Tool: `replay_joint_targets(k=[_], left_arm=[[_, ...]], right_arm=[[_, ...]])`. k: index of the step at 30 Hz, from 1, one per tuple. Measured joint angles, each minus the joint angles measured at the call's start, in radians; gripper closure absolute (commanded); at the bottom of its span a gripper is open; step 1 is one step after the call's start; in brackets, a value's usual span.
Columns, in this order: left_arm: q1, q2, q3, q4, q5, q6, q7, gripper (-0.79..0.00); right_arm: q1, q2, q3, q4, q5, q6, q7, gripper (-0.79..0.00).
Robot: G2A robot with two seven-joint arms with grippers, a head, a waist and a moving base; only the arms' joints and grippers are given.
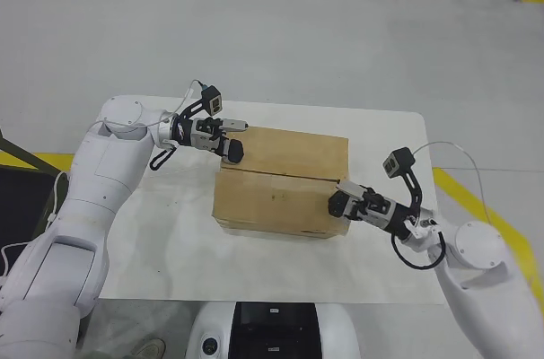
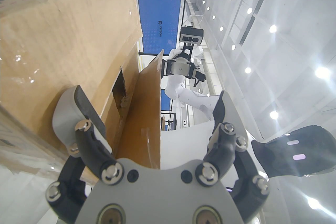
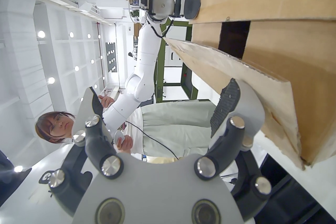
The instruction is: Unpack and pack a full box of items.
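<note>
Cardboard box [image 1: 281, 184] sits on the white tabletop [image 1: 164, 242], with a seam running across its top. Nearest me, my right hand [image 1: 337, 205] is at the box's near right corner. It is spread wide and grips nothing; one finger [image 3: 231, 101] lies just beside a flap edge. Farther out, my left hand [image 1: 234, 149] is at the far left corner, also spread wide. A flap edge stands between its fingers [image 2: 78, 104], unclamped.

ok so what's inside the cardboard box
Its contents are hidden: from above, the top flaps cover the cardboard box. A dark gap between flaps shows nothing of what is inside.
</note>
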Motion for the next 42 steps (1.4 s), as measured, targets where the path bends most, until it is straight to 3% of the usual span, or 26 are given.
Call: replay_joint_targets(k=[18, 42], left_arm=[[0.0, 0.0, 0.0, 0.0, 0.0, 0.0, 0.0, -0.785], [0.0, 0.0, 0.0, 0.0, 0.0, 0.0, 0.0, -0.785]], right_arm=[[0.138, -0.016, -0.058, 0.167, 0.015, 0.059, -0.06, -0.785], [0.15, -0.017, -0.037, 0.239, 0.022, 0.108, -0.09, -0.785]])
